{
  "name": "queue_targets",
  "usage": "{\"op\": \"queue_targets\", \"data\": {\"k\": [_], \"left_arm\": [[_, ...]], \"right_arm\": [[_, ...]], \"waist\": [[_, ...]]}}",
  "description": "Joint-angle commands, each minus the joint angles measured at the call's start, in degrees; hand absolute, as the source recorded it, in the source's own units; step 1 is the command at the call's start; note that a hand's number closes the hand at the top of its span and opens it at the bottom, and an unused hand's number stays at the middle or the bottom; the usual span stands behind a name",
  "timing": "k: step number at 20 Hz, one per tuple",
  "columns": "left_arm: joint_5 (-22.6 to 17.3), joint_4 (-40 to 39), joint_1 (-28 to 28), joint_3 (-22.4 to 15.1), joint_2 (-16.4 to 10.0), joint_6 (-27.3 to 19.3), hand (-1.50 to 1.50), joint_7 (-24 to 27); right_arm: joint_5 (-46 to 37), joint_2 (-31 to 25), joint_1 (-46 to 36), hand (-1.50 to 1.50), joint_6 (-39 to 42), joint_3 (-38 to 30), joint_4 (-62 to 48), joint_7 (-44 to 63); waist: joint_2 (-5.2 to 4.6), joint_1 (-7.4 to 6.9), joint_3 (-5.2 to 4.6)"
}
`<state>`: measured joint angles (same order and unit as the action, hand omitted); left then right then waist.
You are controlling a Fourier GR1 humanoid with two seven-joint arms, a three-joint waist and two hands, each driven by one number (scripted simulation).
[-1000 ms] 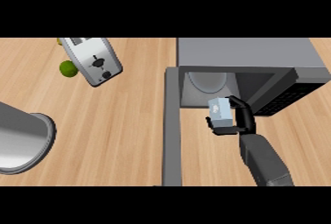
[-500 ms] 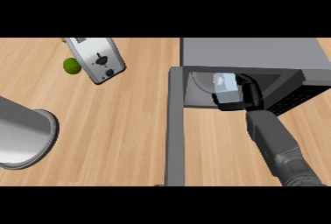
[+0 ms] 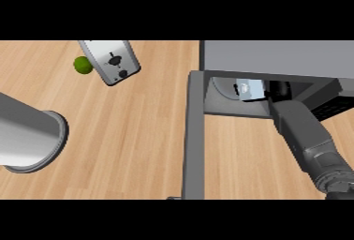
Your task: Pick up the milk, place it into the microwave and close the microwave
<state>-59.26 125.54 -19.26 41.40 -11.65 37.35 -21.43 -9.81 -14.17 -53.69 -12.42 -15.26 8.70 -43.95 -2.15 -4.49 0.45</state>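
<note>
The milk carton [image 3: 249, 89], pale blue and white, is inside the grey microwave [image 3: 276, 58], just past its opening and over the round turntable [image 3: 223, 90]. My right hand [image 3: 279, 89] is in the opening beside the carton, mostly hidden under the microwave's top; its black fingers appear curled against the carton's right side. The right forearm [image 3: 307, 136] reaches in from the lower right. The microwave door [image 3: 194, 136] stands wide open, edge-on, running toward the lower edge. My left hand does not show.
A grey toaster [image 3: 110, 60] lies at the top left with a green lime [image 3: 83, 65] beside it. A large metal pot [image 3: 27, 138] stands at the left edge. Bare wooden counter [image 3: 131, 131] spreads between pot and door.
My right hand has carried the milk forward from in front of the opening into the microwave. The view has shifted, so the toaster, lime and pot sit further right.
</note>
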Motion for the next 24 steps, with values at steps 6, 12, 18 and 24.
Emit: {"op": "queue_targets", "data": {"k": [6,12,18,24], "left_arm": [[-0.18,-1.87,3.04,-1.64,-1.33,0.21,-1.5,-0.23],[0.6,-3.15,4.65,-0.6,-2.81,0.7,-1.5,0.29],[1.44,-3.58,5.96,-1.75,-3.41,0.83,-1.5,-0.2],[1.58,-4.77,7.14,-2.43,-3.72,0.36,-1.5,-0.43]], "right_arm": [[-1.69,-3.64,-1.88,1.5,-8.68,0.24,-2.39,2.02],[-1.66,-8.41,-4.55,1.5,-8.66,-0.07,-2.87,4.72],[-0.8,-7.58,-5.18,1.5,-10.89,-0.84,-3.59,5.39],[0.07,-8.79,-5.23,1.5,-11.0,-1.38,-3.94,4.46]], "waist": [[-1.37,-2.34,-0.11],[-2.01,-3.45,-0.08],[-2.42,-4.4,-0.01],[-2.89,-4.75,0.05]]}}
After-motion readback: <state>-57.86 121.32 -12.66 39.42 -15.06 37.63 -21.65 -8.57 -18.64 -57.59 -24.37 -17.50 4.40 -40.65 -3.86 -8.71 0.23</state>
